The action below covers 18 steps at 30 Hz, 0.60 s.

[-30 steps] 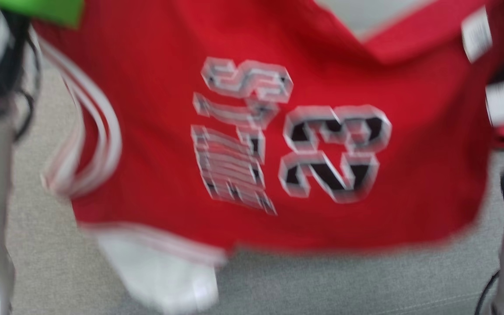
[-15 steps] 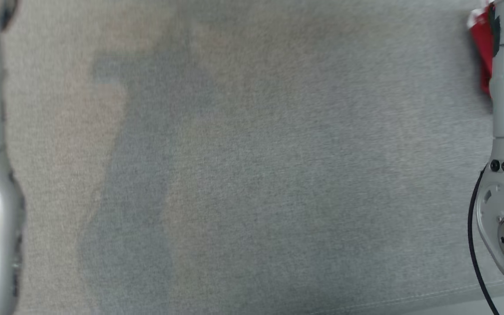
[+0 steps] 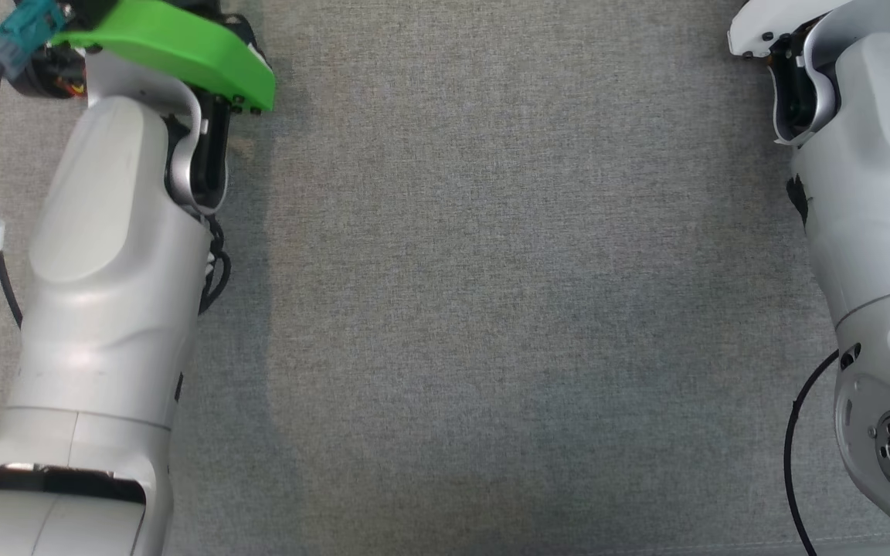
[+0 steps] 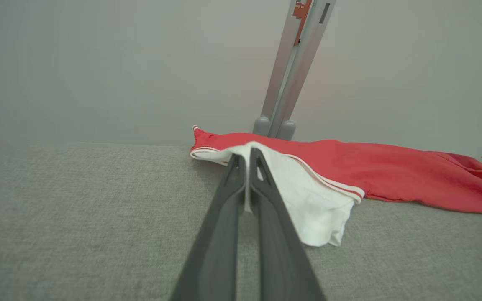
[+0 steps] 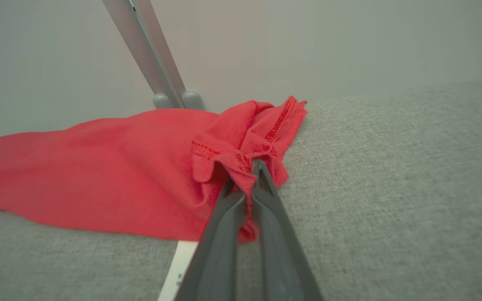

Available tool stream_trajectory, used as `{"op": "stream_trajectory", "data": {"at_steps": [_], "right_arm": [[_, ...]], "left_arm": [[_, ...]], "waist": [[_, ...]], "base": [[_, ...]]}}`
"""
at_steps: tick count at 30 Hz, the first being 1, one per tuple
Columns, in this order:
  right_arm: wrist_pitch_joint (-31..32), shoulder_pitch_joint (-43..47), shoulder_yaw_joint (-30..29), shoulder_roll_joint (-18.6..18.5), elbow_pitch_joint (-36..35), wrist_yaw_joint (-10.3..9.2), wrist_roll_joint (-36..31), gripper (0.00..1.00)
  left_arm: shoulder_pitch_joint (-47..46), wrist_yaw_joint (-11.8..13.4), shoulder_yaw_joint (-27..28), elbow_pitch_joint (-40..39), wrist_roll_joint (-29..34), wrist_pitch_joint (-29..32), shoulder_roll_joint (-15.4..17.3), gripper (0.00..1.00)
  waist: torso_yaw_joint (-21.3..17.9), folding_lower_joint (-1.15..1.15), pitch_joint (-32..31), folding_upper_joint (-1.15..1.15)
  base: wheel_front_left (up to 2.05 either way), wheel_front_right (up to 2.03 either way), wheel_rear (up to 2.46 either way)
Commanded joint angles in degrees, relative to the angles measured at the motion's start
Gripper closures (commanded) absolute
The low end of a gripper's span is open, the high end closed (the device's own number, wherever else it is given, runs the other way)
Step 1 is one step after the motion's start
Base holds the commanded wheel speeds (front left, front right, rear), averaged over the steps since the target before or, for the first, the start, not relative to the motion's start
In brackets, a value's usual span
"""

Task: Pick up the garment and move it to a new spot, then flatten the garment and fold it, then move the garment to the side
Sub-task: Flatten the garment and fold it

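On the far side of the grey surface [image 3: 491, 309] the red garment [image 4: 391, 171] lies rumpled; the left jaws pinch its white corner, the right jaws its stitched red corner; to flatten it well, draw both corners apart evenly and low, keeping both grips firm.

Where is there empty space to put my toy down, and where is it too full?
The wide grey surface between the left forearm and right forearm is bare. It is crowded by the metal post, where the red garment lies, pinched by the left gripper and right gripper.
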Motion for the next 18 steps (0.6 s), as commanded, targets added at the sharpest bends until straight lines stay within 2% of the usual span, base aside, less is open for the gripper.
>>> {"op": "stream_trajectory", "data": {"at_steps": [1, 10, 18], "right_arm": [[-0.5, 1.0, 0.3, -0.4, 0.5, 0.00, 1.5, 1.00], [-1.8, 6.7, 6.5, -0.6, -4.3, 0.00, 11.1, 1.00], [-1.9, 19.6, 12.6, -3.6, -14.7, 0.00, 19.9, 1.00]], "left_arm": [[1.9, -0.5, 0.8, -1.2, -0.9, -0.6, 0.1, 1.00], [15.2, -0.8, 5.7, -15.3, -2.7, -1.0, 1.0, 1.00], [32.9, 0.5, 8.6, -30.0, -3.5, -1.0, 0.7, 1.00]], "waist": [[-0.1, -0.02, -0.4, 0.00], [-1.5, -0.02, -5.1, 0.00], [-1.1, -0.02, -12.8, 0.00]], "base": [[0.00, 0.00, 0.00], [0.00, 0.00, 0.00], [0.00, 0.00, 0.00]]}}
